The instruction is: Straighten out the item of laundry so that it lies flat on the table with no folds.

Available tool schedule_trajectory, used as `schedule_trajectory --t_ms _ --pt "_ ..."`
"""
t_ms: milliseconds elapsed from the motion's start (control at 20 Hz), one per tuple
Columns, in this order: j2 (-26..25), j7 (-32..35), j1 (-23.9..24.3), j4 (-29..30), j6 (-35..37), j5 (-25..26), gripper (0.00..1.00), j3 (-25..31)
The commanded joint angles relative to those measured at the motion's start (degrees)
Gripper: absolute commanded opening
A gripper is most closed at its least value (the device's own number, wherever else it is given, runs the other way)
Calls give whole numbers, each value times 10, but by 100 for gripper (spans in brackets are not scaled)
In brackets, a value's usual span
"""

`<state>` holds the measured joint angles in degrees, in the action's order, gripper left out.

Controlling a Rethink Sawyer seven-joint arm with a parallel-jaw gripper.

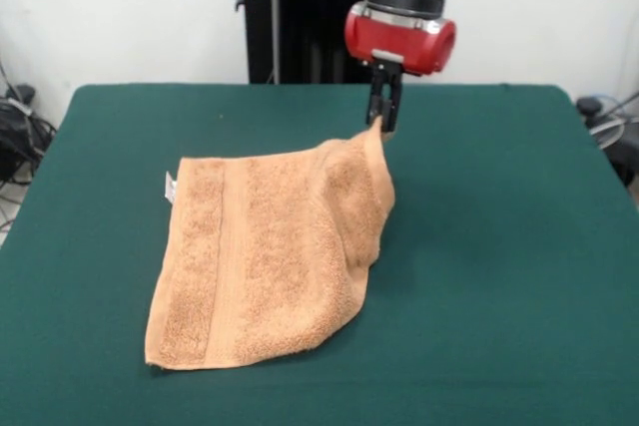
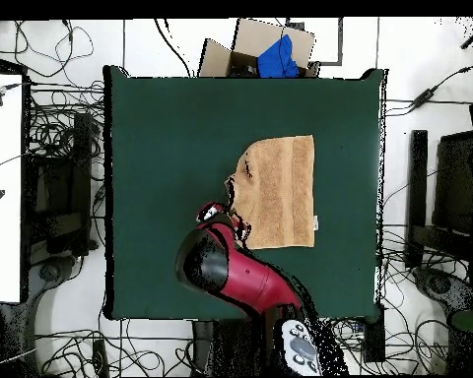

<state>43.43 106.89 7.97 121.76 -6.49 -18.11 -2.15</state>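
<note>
The peach-orange towel (image 1: 265,256) lies on the dark green table (image 1: 499,246), left of centre in the front view. Its left part is flat, with a border band and a small white tag (image 1: 170,187) at the left edge. Its far right corner is pulled up into a peak, so the right side hangs in a fold. My gripper (image 1: 382,123) is shut on that raised corner, well above the table. In the overhead view the towel (image 2: 280,192) lies right of centre, and the gripper (image 2: 231,209) is at the towel's lower left corner.
A cardboard box with a blue thing (image 2: 277,54) stands beyond the table's top edge in the overhead view. Cables lie on the floor all round the table. The robot's black pedestal (image 1: 290,17) stands behind the far edge.
</note>
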Motion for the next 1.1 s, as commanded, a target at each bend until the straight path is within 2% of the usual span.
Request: schedule_trajectory --t_ms 50,600,850,1100 --pt "-13 200 -29 34 -21 -58 0 35" --pt "-30 214 -63 36 -37 -78 0 33" --pt "-35 199 -124 28 -25 -105 0 -14" --pt "-21 203 -133 37 -7 -114 0 -7"
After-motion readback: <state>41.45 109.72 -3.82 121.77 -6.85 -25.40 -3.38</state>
